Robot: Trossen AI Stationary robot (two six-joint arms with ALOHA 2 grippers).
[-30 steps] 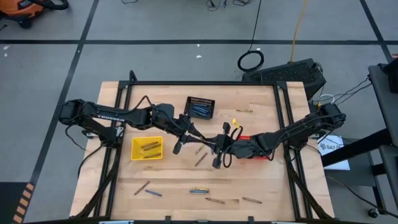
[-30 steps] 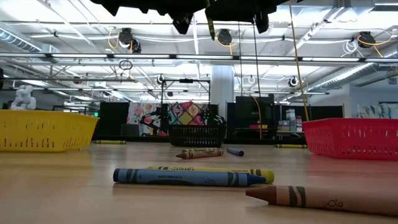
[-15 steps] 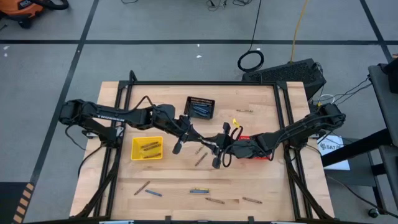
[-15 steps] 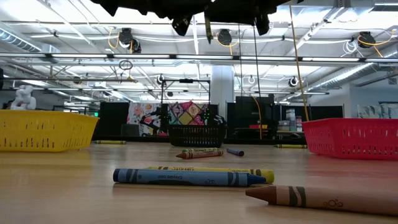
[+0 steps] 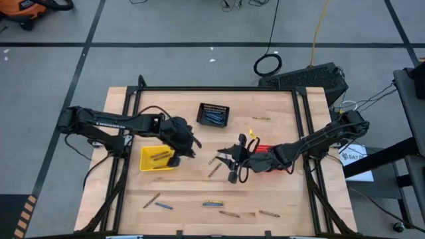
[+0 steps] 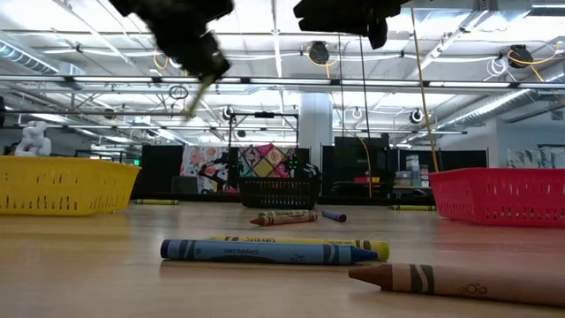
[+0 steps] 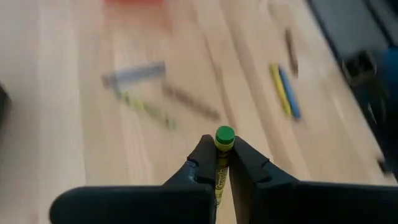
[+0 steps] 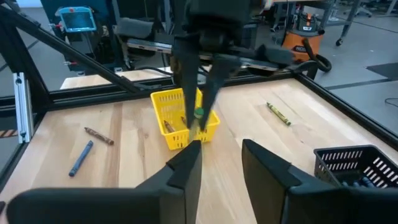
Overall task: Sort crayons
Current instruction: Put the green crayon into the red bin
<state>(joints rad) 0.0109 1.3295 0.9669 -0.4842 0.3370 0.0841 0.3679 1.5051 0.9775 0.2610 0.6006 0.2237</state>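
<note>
- Crayon, olive-yellow with a green tip, pinched in the left tool just right of the yellow basket.
- Best carried left over the basket before release.
- Right tool parted, empty, mid-tabletop.

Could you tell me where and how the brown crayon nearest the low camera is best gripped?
Grip the brown crayon across its paper-wrapped middle, coming straight down from above: it lies flat on the table with clear wood on both sides.
</note>
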